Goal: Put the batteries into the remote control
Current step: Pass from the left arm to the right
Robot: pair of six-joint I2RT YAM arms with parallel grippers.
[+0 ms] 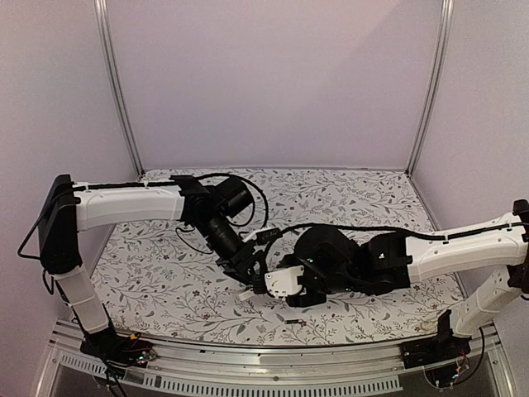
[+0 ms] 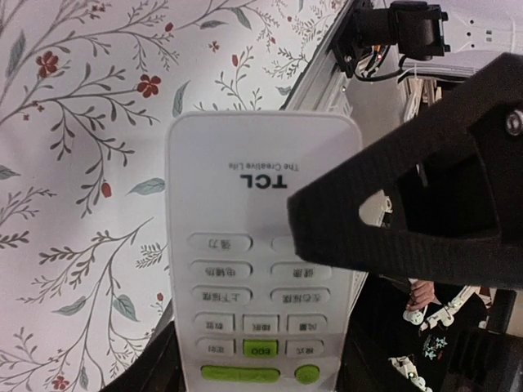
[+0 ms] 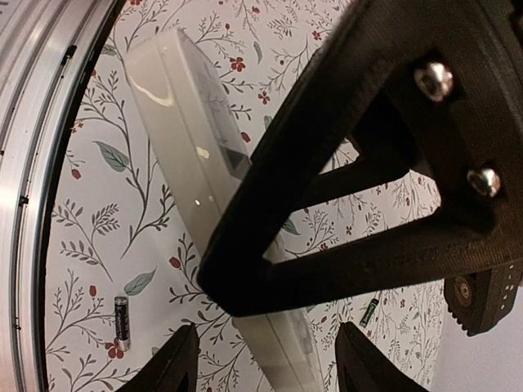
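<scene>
The white remote control (image 2: 245,245) shows face up in the left wrist view, with TCL lettering and green buttons. My left gripper (image 2: 257,371) is shut on its long edges and holds it above the table. In the right wrist view the remote (image 3: 184,131) is seen edge-on, and it passes between the spread fingers of my right gripper (image 3: 270,363), which is open with gaps on both sides. Two small dark batteries lie on the cloth, one to the left (image 3: 121,322) and one to the right (image 3: 369,312). In the top view both grippers, left (image 1: 250,277) and right (image 1: 289,289), meet at the remote (image 1: 279,281).
A floral tablecloth (image 1: 165,273) covers the table. One battery (image 1: 293,317) lies just in front of the grippers near the front edge. A metal rail (image 1: 273,364) runs along the front. Plain walls enclose the back and sides.
</scene>
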